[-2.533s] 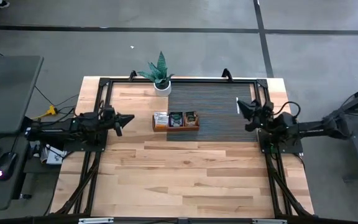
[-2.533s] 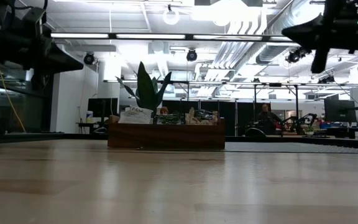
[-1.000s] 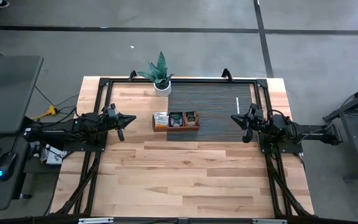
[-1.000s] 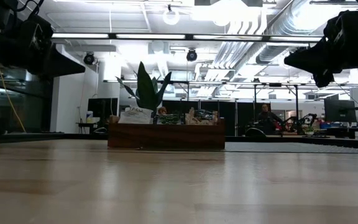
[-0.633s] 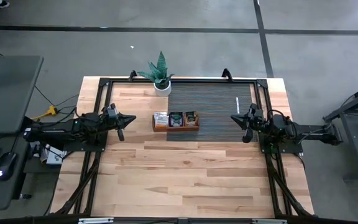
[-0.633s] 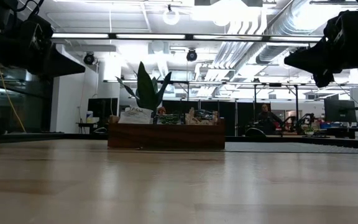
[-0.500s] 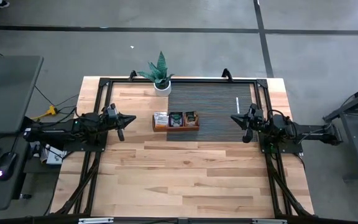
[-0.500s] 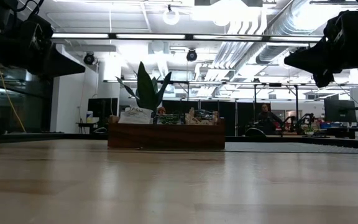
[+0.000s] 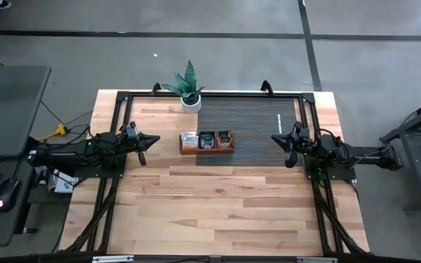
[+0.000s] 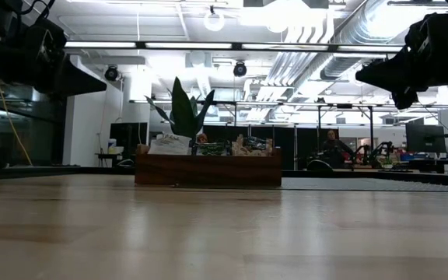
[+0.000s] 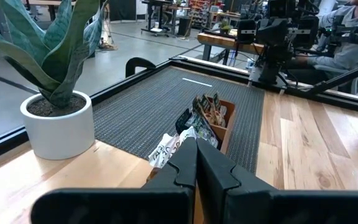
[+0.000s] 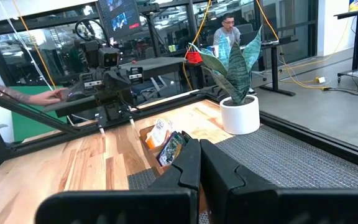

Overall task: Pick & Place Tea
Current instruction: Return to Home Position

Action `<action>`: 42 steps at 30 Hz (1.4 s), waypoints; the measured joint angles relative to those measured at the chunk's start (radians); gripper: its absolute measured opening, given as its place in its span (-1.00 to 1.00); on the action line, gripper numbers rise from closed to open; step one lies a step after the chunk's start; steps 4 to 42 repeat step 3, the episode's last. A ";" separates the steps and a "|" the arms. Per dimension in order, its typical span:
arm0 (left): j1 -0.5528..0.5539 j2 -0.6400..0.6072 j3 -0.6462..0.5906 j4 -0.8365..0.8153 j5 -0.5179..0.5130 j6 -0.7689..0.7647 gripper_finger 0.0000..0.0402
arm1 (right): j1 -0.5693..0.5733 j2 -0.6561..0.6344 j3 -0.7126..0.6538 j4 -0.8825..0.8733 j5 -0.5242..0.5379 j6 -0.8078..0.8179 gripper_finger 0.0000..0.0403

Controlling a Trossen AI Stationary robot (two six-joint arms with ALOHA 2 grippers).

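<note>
The tea sachets (image 9: 207, 138) stand on edge in a long brown wooden tray (image 9: 207, 150) at the dark mat's left edge: light ones in the left compartment, darker ones in the other two. They also show in the low view, sachets (image 10: 208, 145) sticking up above the tray's wall (image 10: 208, 169). My left gripper (image 9: 155, 138) hovers shut, pointing level at the tray from the table's left, a short way off. My right gripper (image 9: 273, 136) hovers shut over the mat, pointing level at the tray from the right. Both wrist views show shut fingers, left (image 11: 196, 149) and right (image 12: 200, 146), with the sachets (image 11: 199, 118) beyond.
A potted plant in a white pot (image 9: 189, 93) stands behind the tray at the far edge. A dark ribbed mat (image 9: 258, 131) covers the far right of the wooden table. A black frame (image 9: 210, 93) rims the table. Bare wood (image 9: 210, 204) lies toward the near edge.
</note>
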 joint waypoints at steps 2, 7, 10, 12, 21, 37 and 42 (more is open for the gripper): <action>0.000 0.000 0.000 0.000 0.000 0.000 -1.00 | 0.000 0.000 0.000 0.000 0.000 0.000 -1.00; 0.000 0.000 0.000 0.000 0.000 0.000 -1.00 | 0.000 0.000 0.000 0.000 0.000 0.000 -1.00; 0.000 0.000 0.000 0.000 0.000 0.000 -1.00 | 0.000 0.000 0.000 0.000 0.000 0.000 -1.00; 0.000 0.000 0.000 0.000 0.000 0.000 -1.00 | 0.000 0.000 0.000 0.000 0.000 0.000 -1.00; 0.000 0.000 0.000 0.000 0.000 0.000 -1.00 | 0.000 0.000 0.000 0.000 0.000 0.000 -1.00; 0.000 0.000 0.000 0.000 0.000 0.000 -1.00 | 0.000 0.000 0.000 0.000 0.000 0.000 -1.00; 0.000 0.000 0.000 0.000 0.000 0.000 -1.00 | 0.000 0.000 0.000 0.000 0.000 0.000 -1.00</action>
